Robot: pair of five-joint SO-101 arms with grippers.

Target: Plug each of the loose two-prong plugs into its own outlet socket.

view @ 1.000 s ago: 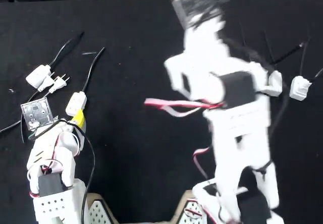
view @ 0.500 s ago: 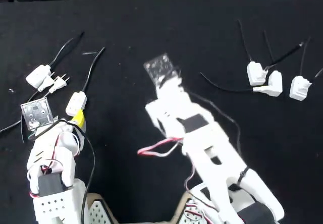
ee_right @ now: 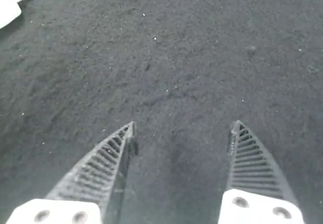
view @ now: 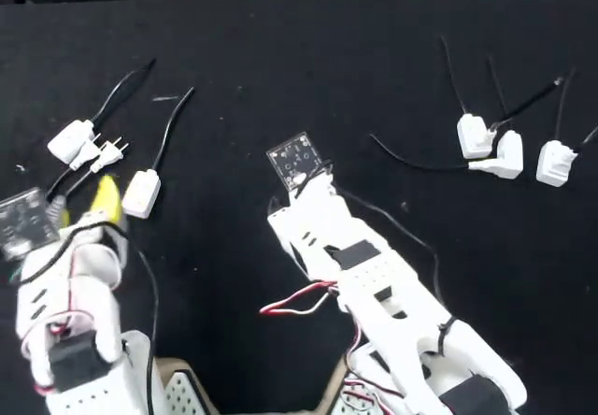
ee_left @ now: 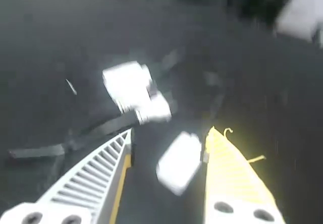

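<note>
On the black mat at the left lie a white socket block point(view: 70, 140), two small two-prong plugs point(view: 108, 154) beside it, and a white corded block point(view: 141, 193). My left gripper point(view: 97, 197) stands just short of them, open. In the left wrist view the corded block point(ee_left: 179, 161) lies ahead between the white and yellow fingers of the left gripper point(ee_left: 171, 130), untouched; the socket block point(ee_left: 128, 84) is farther off. My right gripper point(ee_right: 184, 123) is open over bare mat, and its arm point(view: 327, 233) sits mid-table. Three more white plug bodies point(view: 507, 156) lie at the far right.
Black cords run from the left cluster point(view: 173, 121) and from the right cluster point(view: 411, 164) across the mat. A white plug body point(ee_right: 7, 7) sits at the edge of the right wrist view. Both arm bases stand at the near table edge.
The right arm swung from the right-hand plugs back to mid-table and lowered. The left arm turned left and pushed toward the left cluster.
</note>
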